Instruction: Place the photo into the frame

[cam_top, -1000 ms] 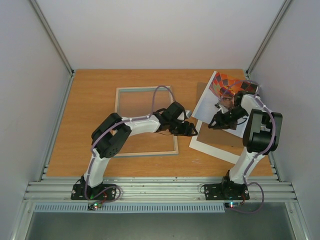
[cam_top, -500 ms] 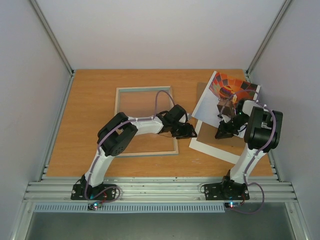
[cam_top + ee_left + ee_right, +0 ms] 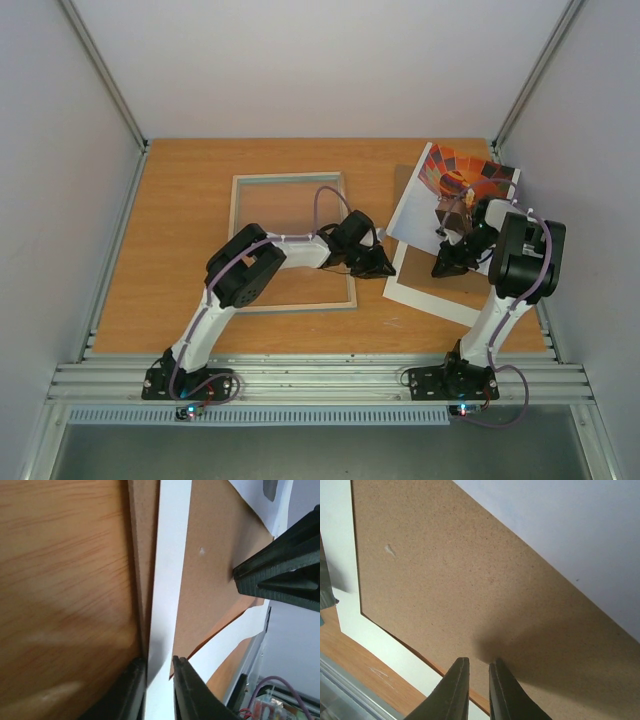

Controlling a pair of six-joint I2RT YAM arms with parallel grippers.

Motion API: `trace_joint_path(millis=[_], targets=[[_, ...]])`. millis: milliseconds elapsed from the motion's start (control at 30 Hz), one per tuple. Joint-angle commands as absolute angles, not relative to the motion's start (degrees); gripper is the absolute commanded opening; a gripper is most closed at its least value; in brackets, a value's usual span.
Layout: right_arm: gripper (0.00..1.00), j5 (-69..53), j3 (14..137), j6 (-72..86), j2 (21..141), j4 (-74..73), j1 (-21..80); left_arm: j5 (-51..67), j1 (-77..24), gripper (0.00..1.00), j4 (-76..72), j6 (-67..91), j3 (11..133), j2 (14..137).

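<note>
Left claw pinches the mat; right claw is nearly pressed together, empty. Photo lies at two o'clock over the mat, so tugging may spill it far from the frame.

The table was wood-grain board, smooth with a faint sheen. The backing board looked like brown fibreboard, matt and finely speckled, with one small dent. The white card mat was smooth, matt card. The photo was printed paper. The frame showed pale, wood-like edges. The left gripper had fingers of matt black plastic.
</note>
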State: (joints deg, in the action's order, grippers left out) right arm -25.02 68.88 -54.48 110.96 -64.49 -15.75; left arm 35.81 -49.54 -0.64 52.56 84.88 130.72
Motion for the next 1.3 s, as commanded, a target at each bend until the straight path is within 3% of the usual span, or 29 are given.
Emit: trace_joint_path(millis=[0,100,233,400,567,667,900,1067,1267], targets=[[0.13,-23.56,69.04,-54.62,112.24,-63.07,-15.40,34.00,-49.80,0.11,1.11,52.28,84.59,133.21],[0.13,-23.71,68.91,-54.50,112.02,-62.86,-15.43,33.46,-49.45,0.01,1.67,51.28,84.10,130.64],[0.16,-24.64,69.81,-54.38,110.17,-63.17,-15.44,34.17,-49.10,0.00,2.24,50.26,83.19,126.04],[0.30,-25.81,74.20,-55.41,104.18,-66.47,-15.80,37.52,-48.85,0.00,3.47,50.36,83.57,121.29],[0.71,-31.01,77.49,-60.56,90.77,-70.85,-16.00,40.94,-46.47,0.00,-0.26,55.05,81.83,117.72],[0.83,-34.40,76.82,-63.24,82.85,-72.04,-15.99,43.76,-44.50,0.01,-6.28,60.24,80.66,117.29],[0.93,-34.32,68.94,-69.05,66.22,-71.18,-11.67,47.96,-42.62,0.01,-17.00,70.45,80.35,116.87],[0.91,-21.76,57.20,-68.80,54.80,-60.75,-2.86,48.81,-41.74,0.01,-25.68,80.24,80.20,119.41],[0.88,-4.31,50.13,-66.37,52.12,-52.10,11.51,48.77,-41.62,0.01,-27.08,82.92,81.25,121.43]])
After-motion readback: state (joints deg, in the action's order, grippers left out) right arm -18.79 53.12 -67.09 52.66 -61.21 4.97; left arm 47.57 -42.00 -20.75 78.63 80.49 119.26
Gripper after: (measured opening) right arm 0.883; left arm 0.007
